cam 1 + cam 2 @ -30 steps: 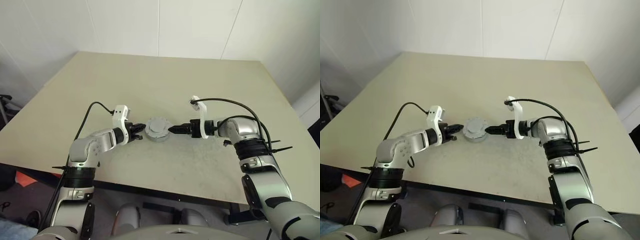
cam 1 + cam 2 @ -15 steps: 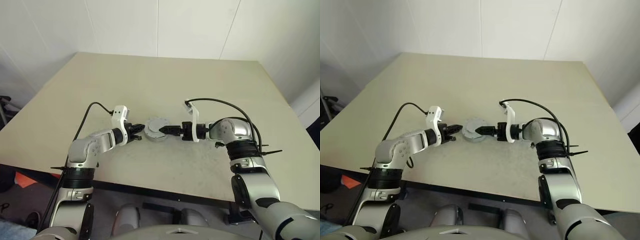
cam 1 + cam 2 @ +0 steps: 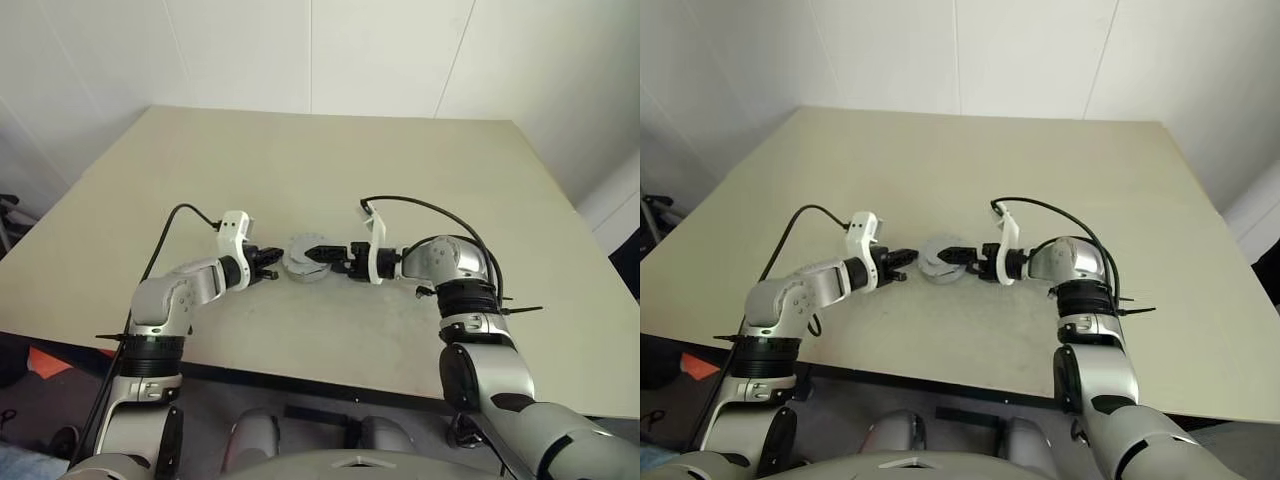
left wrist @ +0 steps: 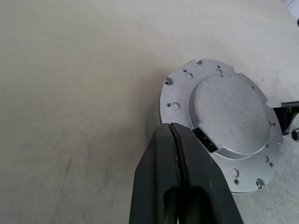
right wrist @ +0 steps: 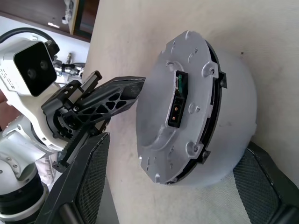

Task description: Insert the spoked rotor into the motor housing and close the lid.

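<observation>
Grey lid sits closed on the housing between the right gripper's spread fingers, the left gripper clenched empty beside it.

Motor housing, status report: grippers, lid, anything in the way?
Left gripper shut, tips at the lid's rim. Right gripper open, fingers either side of the motor housing. Lid down. Table otherwise bare.

Grey lid, beige table
</observation>
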